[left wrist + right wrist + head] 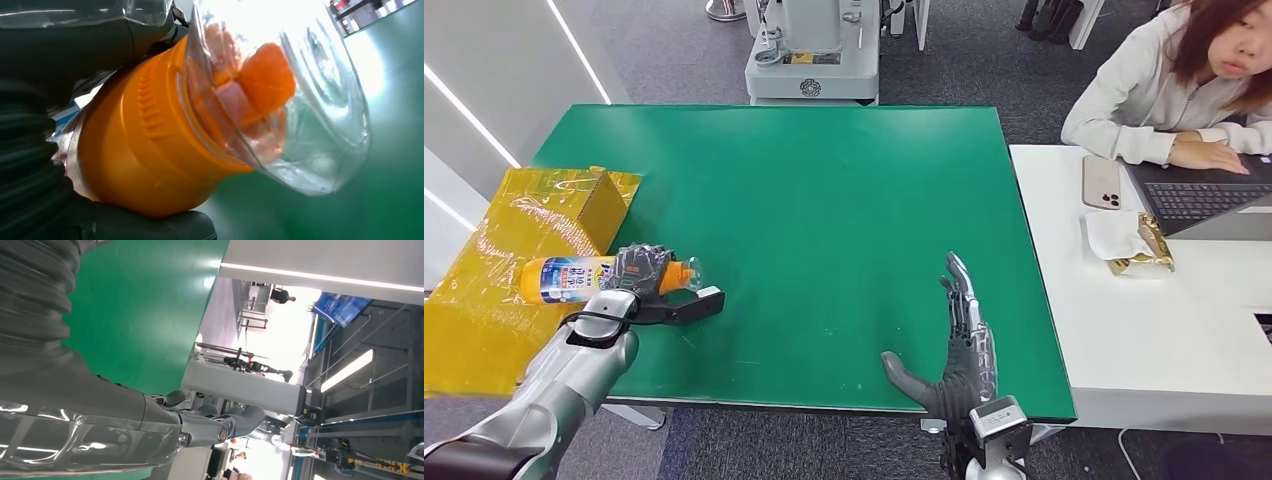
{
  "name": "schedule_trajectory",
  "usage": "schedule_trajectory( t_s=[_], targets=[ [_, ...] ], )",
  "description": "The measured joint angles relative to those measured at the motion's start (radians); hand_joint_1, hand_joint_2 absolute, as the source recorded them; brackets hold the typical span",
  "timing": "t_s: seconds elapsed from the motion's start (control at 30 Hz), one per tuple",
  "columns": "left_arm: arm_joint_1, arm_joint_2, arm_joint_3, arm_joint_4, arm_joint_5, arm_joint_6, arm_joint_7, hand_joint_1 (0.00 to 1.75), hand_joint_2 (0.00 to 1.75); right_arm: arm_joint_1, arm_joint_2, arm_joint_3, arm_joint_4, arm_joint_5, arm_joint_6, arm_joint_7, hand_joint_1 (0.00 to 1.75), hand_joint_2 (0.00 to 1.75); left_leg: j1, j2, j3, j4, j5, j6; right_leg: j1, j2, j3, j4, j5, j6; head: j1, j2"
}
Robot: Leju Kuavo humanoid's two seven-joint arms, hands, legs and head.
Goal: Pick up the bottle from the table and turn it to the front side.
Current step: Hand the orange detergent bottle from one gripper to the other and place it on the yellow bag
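Head view: one bottle (574,278), orange-bodied with a blue-and-white label, lies sideways at the left edge of the green table (824,200), its cap end pointing right. The robot's left hand (639,272) grips it round the neck end. One yellow cardboard box (519,250), flaps open, sits just left of the bottle, partly under it. The right hand (959,345) is held up above the table's near edge, fingers straight and spread, thumb out to the left, holding nothing. On the white desk (1064,330) to the right lie one phone (1101,182), one laptop (1209,200) and one snack wrapper under a napkin (1139,243); one person in a pale top (1164,90) sits at its far side.

Left wrist view: the bottle (150,145) fills the frame, showing a ribbed orange collar and a clear plastic overcap (300,100) covering an orange nozzle. Dark fingers (150,227) wrap its body.

Right wrist view: the right hand's fingers (235,422) extend loosely beyond the green table (145,305), empty.
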Motion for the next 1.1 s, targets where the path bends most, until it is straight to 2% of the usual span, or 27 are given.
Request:
schedule_trajectory(
  t_s=[0.23,0.53,0.57,0.67,0.7,1.1],
  targets=[
    [0.004,-0.017,0.0,0.0,-0.008,-0.013,-0.113,1.75,1.75,-0.004,0.0,0.0,0.0,-0.001,0.008,-0.008,0.0,1.75,0.0,-0.001,0.0,0.0,0.0,0.0,0.0,0.0,0.0,0.0,0.0,0.0,0.0,0.0],
    [-0.004,-0.048,0.0,0.0,-0.008,-0.037,-0.125,1.75,1.75,-0.014,0.0,-0.004,0.0,0.0,0.009,0.001,0.0,1.75,0.0,-0.001,0.001,0.0,0.001,-0.001,0.0,-0.001,0.001,0.0,0.0,0.0,0.0,0.0],
    [-0.004,-0.048,0.0,0.0,-0.008,-0.037,-0.125,1.42,1.75,-0.014,0.0,-0.005,0.0,0.0,0.009,0.001,0.0,1.75,0.0,-0.001,0.001,0.0,0.001,-0.001,0.0,-0.001,0.001,0.0,0.0,0.0,0.0,0.0],
    [-0.006,-0.051,0.0,0.0,-0.009,-0.045,-0.112,0.11,1.75,-0.014,0.0,-0.007,-0.001,0.0,0.007,0.002,0.0,1.75,0.0,-0.001,0.001,0.0,0.001,-0.001,0.0,-0.001,0.001,0.0,0.0,0.0,0.0,0.0],
    [-0.008,-0.052,0.0,0.0,-0.008,-0.054,-0.103,0.0,1.75,-0.013,0.0,-0.008,-0.002,0.001,0.006,0.003,0.0,1.75,0.0,-0.001,0.001,0.0,0.001,-0.001,0.0,-0.001,0.001,0.0,0.0,0.0,0.0,0.0],
    [-0.021,-0.06,0.0,0.0,0.007,-0.064,-0.051,0.0,1.75,0.026,0.003,-0.037,-0.046,0.046,0.014,0.03,0.0,1.75,0.0,-0.001,0.001,0.0,0.001,-0.001,0.0,0.0,0.001,0.0,0.0,0.0,0.0,0.0]
  ],
)
